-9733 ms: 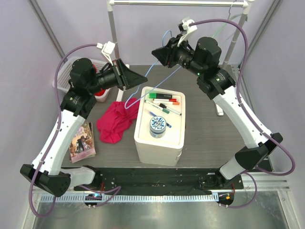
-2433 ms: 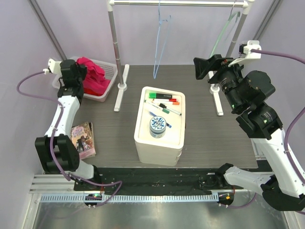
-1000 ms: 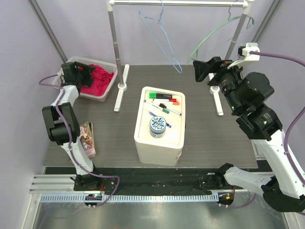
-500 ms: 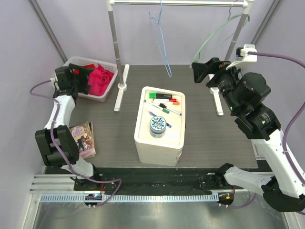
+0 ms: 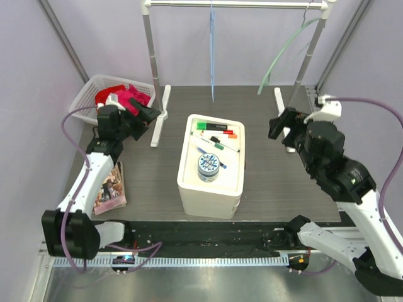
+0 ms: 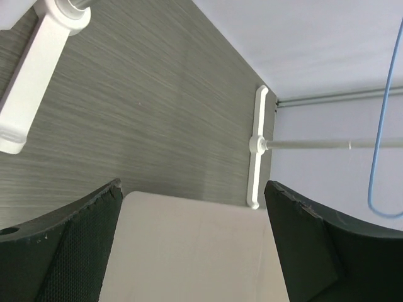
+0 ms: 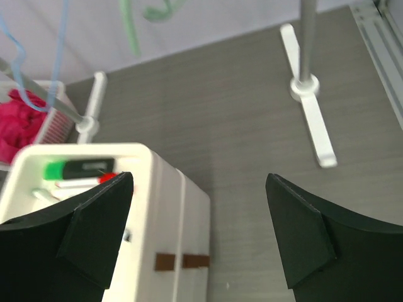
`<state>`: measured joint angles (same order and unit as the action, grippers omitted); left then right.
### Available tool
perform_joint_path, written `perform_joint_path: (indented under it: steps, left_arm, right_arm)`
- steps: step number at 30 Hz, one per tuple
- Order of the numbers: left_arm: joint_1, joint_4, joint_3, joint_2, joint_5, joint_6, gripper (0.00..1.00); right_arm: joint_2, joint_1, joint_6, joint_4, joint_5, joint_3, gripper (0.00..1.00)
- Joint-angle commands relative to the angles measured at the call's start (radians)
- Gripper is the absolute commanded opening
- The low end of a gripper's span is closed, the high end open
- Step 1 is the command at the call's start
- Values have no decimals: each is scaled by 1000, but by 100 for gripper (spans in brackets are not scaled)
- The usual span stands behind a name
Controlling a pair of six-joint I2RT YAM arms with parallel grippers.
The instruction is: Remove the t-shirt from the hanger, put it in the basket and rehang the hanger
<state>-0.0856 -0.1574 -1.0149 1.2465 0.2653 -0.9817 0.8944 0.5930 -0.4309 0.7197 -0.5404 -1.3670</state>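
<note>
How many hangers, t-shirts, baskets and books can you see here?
Hangers: 2, the blue hanger and the green hanger
T-shirts: 2, the pink t-shirt and the red t-shirt
Baskets: 1, the white basket
Books: 1, the book
Total: 6

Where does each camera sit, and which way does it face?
Top external: above, behind the arms, looking down at the table; both arms show.
Left wrist: on that arm, looking past the open left gripper over the white box.
Right wrist: likewise, past the open right gripper at the table.
All three share the white box and blue hanger.
</note>
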Motion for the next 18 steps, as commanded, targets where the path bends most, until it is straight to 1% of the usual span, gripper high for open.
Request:
perform_joint_path:
  steps: [1,2,3,4,5,6,7,9,10,13,16,18]
  left_arm:
    - [-5,44,116,-125,66,98,92]
    - [-12,56,137,-148,74,101,92]
    - [-32,79,159,-194,72,103,92]
    - [-43,93,201,-211,74,104,92]
    - [-55,99,220,-229,74,109,93]
    - [-75,102,240,-255,74,110,93]
    - [-81,104,278,-271,77,103,93]
    - [-89,126,332,-310,103,86,94]
    - [-89,134,385,-326,112,72,94]
    - [-98,176,464,-407,132,49,95]
    - [-105,226,550,-488,159,25,97]
    - [-105,289,605,-519,182,-30,99]
  right_arm:
    - [-125,2,-146,90,-110,182,93]
    - [-143,2,-202,77,-105,280,94]
    - [-158,2,-227,58,-93,331,95]
    - [-188,2,-248,5,-64,379,96]
    - [-208,2,-271,-32,-44,473,96]
    - [-228,4,-313,-70,-35,524,98]
    - [-282,2,-347,-144,-21,619,100]
    - [-330,1,-415,-195,-21,701,100]
    - [-368,1,-439,-233,-44,774,100]
    - [-393,2,-518,-272,-78,891,100]
    - [-339,1,-572,-276,-43,927,100]
    - [-324,1,-592,-263,8,927,100]
